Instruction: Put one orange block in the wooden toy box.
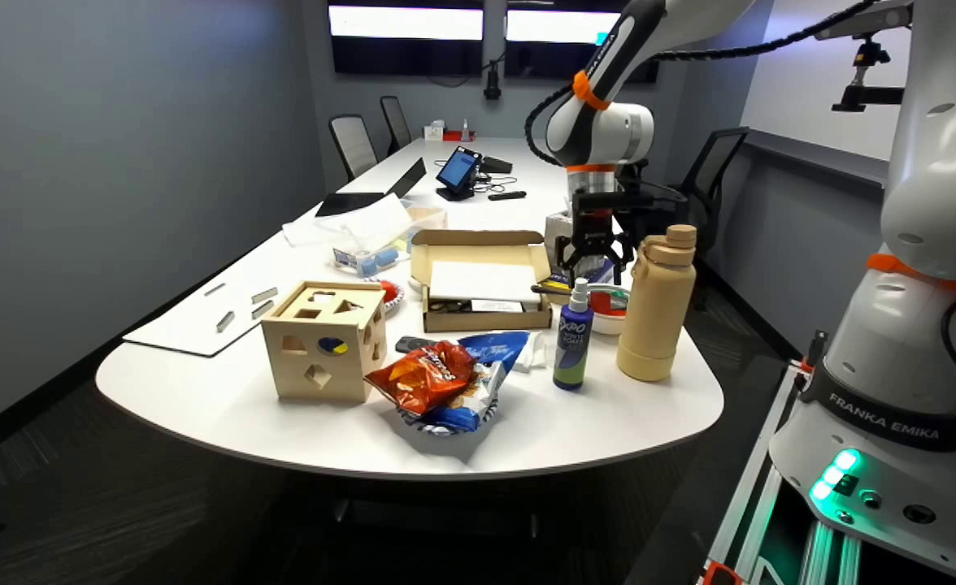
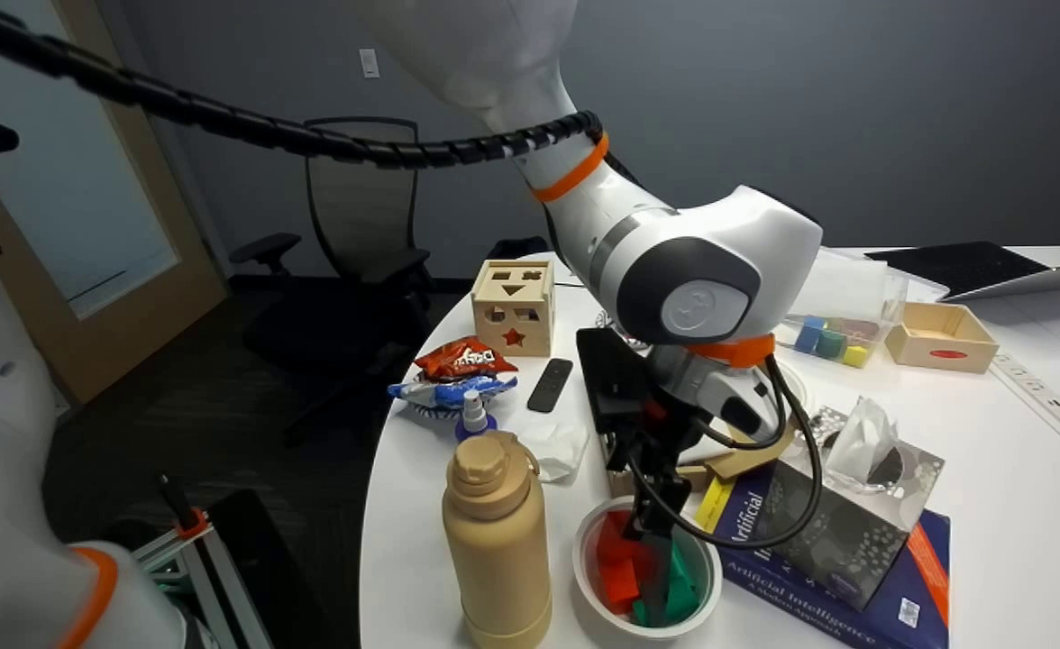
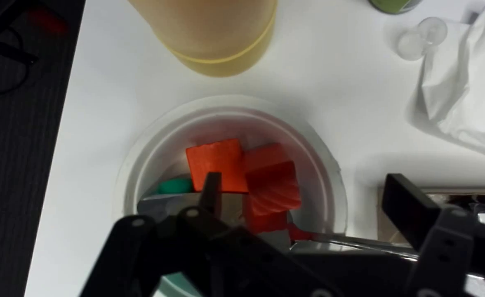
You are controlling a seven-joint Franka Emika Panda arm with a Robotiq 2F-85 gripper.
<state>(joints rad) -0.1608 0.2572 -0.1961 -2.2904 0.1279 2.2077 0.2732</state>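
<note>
Over a white bowl (image 3: 234, 101) on the table (image 1: 559, 439), the claw (image 3: 307, 189) is held with its two fingers spread wide. In the wrist view, one finger is seen over the inside of the bowl, and the other past the rim on the right. The orange block (image 3: 213, 159) is seen inside the bowl, just left of a red block (image 3: 272, 177), and a bit of a green block (image 3: 175, 185) is seen on its left side. Whether any block is touched by the claw cannot be told. The rim is crossed on the right by a shiny metal handle (image 3: 362, 243). In an exterior view, the wooden toy box (image 1: 312, 348) is seen on the left of the table at the near end, with shapes cut into its sides. Just to its right, a red snack bag (image 1: 425, 378) and a blue snack bag (image 1: 496, 348) are piled up. A purple spray bottle (image 1: 571, 345) and a tall tan bottle (image 1: 657, 317) are stood upright, nearer than the bowl. Left of the bowl, a flat box (image 1: 478, 322) is shown with its lid up. In an exterior view, a tissue box (image 2: 827, 523) is set on a blue book (image 2: 818, 604) beside the bowl.
</note>
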